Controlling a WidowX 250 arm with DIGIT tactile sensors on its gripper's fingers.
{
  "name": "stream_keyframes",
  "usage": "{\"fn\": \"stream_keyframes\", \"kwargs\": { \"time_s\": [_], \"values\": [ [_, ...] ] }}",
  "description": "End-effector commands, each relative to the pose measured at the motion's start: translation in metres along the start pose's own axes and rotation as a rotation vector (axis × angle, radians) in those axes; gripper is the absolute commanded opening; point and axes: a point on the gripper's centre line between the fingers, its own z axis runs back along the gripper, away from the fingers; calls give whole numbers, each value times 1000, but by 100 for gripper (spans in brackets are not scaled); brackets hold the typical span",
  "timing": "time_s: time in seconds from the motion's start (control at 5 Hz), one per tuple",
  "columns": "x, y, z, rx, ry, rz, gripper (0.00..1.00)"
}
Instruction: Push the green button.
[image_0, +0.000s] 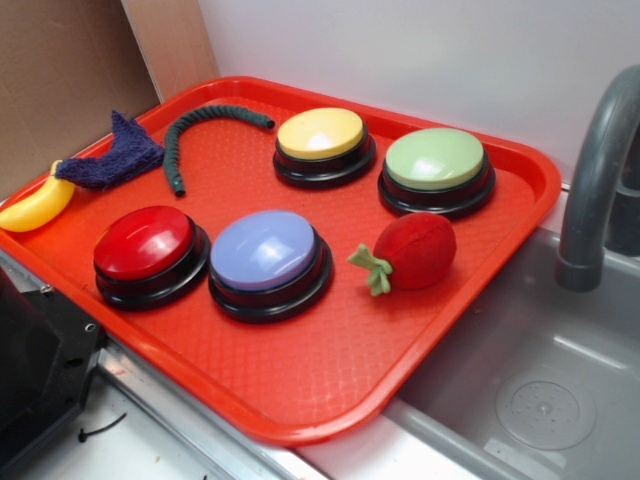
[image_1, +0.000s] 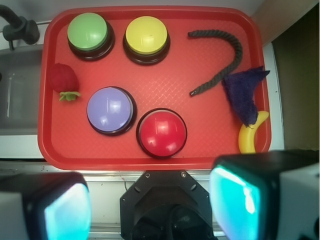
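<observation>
The green button (image_0: 436, 160) sits at the far right of the red tray (image_0: 300, 390), its pale green cap on a black base. From the wrist view the green button (image_1: 88, 32) lies at the tray's top left corner. My gripper (image_1: 150, 207) hangs high above the tray's near edge, over the robot's black base. Its two fingers, with teal pads (image_1: 235, 197), stand wide apart with nothing between them. The gripper does not show in the exterior view.
On the tray are also a yellow button (image_0: 321, 135), a blue button (image_0: 265, 252), a red button (image_0: 145, 243), a stuffed strawberry (image_0: 412, 250), a dark rope (image_0: 205, 125), a purple cloth (image_0: 115, 155) and a toy banana (image_0: 38, 205). A sink (image_0: 540, 400) and faucet (image_0: 595, 180) lie to the right.
</observation>
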Motion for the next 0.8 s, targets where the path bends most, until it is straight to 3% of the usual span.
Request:
{"fn": "stream_keyframes", "kwargs": {
  "time_s": [0.0,0.2,0.4,0.6],
  "values": [
    [0,0,0,0,0,0,100],
    [43,-28,-32,-45,-125,-78,100],
    [67,-37,-50,-27,-159,-119,100],
    [67,-37,-50,-27,-159,-119,100]
  ]
}}
